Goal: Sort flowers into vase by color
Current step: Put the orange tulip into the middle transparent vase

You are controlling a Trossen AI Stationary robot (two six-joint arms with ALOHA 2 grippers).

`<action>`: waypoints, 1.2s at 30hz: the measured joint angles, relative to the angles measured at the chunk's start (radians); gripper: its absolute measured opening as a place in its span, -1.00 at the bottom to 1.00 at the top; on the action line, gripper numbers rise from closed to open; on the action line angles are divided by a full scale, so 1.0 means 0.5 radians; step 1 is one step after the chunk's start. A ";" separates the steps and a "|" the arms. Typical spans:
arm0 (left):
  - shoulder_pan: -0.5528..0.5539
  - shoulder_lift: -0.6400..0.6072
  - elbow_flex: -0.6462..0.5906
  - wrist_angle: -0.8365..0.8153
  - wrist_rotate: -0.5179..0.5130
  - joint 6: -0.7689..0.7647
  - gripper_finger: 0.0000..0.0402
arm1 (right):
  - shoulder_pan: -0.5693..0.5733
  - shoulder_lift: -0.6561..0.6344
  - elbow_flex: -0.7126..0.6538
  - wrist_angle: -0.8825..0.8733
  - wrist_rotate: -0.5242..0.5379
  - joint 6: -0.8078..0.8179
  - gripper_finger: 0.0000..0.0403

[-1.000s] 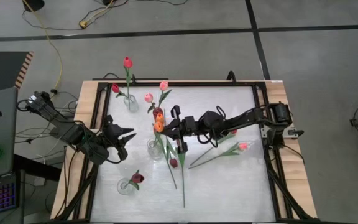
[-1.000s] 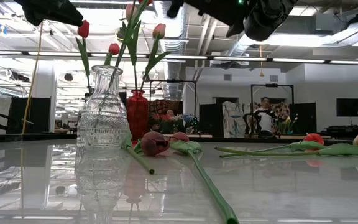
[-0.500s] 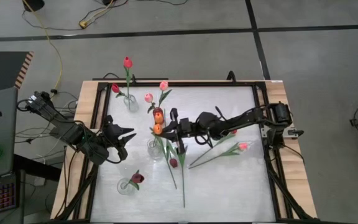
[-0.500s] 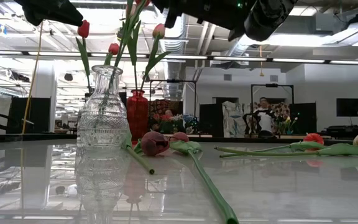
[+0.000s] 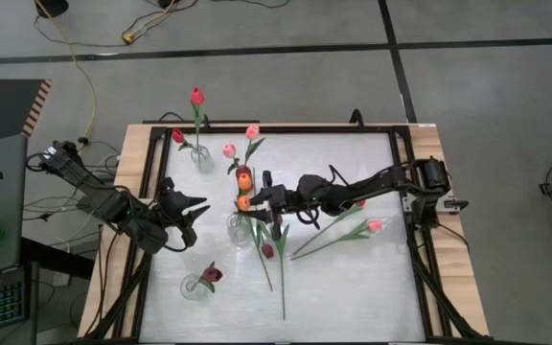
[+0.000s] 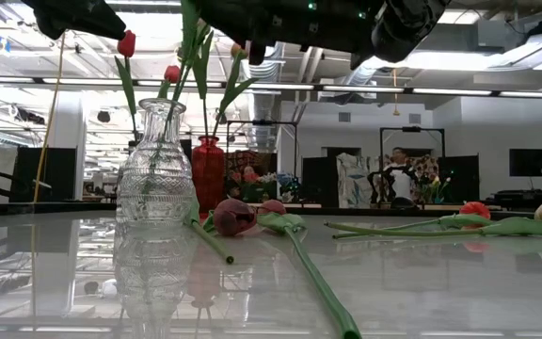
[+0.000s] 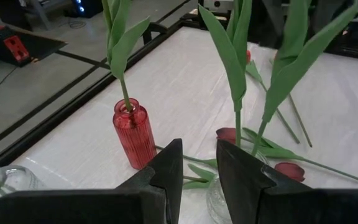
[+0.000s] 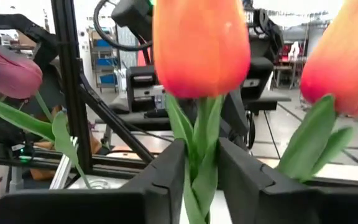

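- Near the middle of the table (image 5: 353, 278), an orange tulip (image 5: 243, 202) stands upright between the right gripper's opening fingers, its stem in the clear glass vase (image 5: 239, 230).
- In the right wrist view, the two dark fingers (image 8: 163, 180) are opening around the green stem just below the orange head (image 8: 201, 46), so the gripper is letting go of the flower.
- A second orange tulip (image 5: 244, 178) stands beside it, its stem going down into the same clear vase.
- Behind that vase stands a small red vase (image 7: 133, 132) with a green stem in it.
- Two pink tulips (image 5: 252, 132) rise near the red vase; which vase holds them is not clear.
- Toward the far left corner, another clear vase (image 5: 201, 158) holds two red tulips (image 5: 196, 97).
- Near the front left, a fourth clear vase (image 5: 193, 287) holds a dark maroon tulip (image 5: 212, 275).
- Loose flowers lie flat on the table: a maroon one (image 5: 267, 251) just beside the central vase, and a pink one (image 5: 375, 226) farther right.
- At the table's left side, the left gripper (image 5: 199, 208) hangs above the surface, its fingers (image 7: 166, 171) slightly apart and holding nothing.
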 joint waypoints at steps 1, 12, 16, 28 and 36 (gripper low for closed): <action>0.000 0.000 0.000 0.000 0.000 -0.006 -0.57 | 0.000 -0.001 0.000 -0.016 0.000 0.001 -0.34; 0.000 0.000 0.000 0.000 0.020 -0.015 -0.57 | -0.013 -0.002 0.000 -0.184 0.001 0.062 0.02; 0.000 0.000 0.000 -0.001 0.021 -0.015 -0.57 | -0.013 -0.046 0.000 -0.305 0.001 0.008 0.04; 0.000 0.000 -0.001 -0.006 0.034 -0.015 -0.57 | -0.013 -0.514 -0.001 -1.485 0.106 -0.069 0.03; 0.001 0.000 -0.001 -0.006 0.033 -0.015 -0.57 | -0.006 -0.785 0.000 -2.256 0.107 0.533 0.03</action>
